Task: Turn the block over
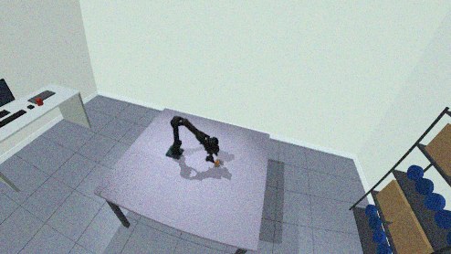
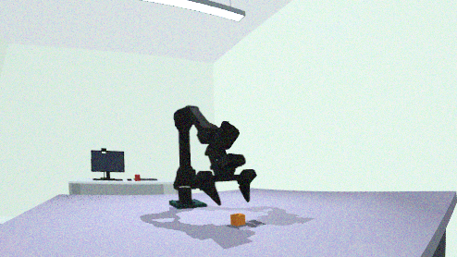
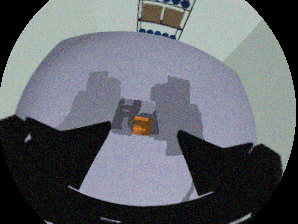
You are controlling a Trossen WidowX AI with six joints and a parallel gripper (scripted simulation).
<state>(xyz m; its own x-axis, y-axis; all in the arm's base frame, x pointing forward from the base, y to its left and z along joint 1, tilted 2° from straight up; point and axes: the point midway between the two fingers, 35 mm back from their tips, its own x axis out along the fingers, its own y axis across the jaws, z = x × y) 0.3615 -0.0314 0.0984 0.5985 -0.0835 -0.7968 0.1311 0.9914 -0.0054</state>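
Note:
The small orange block point(image 1: 216, 163) point(image 2: 238, 219) point(image 3: 142, 126) rests on the pale purple table point(image 1: 160, 196) point(image 2: 370, 222) point(image 3: 135, 165). No marked side can be made out on the faces that show; the underside is hidden. My gripper point(image 2: 234, 203) point(image 3: 145, 129) is open wide with nothing between its fingers. Its fingertips hang above the table, higher than the block and apart from it. In the wrist view the block shows between the two fingertips, beyond them.
The arm's base point(image 1: 174, 152) point(image 2: 187, 203) stands on the table. Shadows of the arm lie around the block. A white desk point(image 1: 68, 93) with a monitor point(image 2: 107, 161) and a small red object point(image 1: 39, 101) is off to the left. A shelf rack point(image 1: 383, 185) stands at the right.

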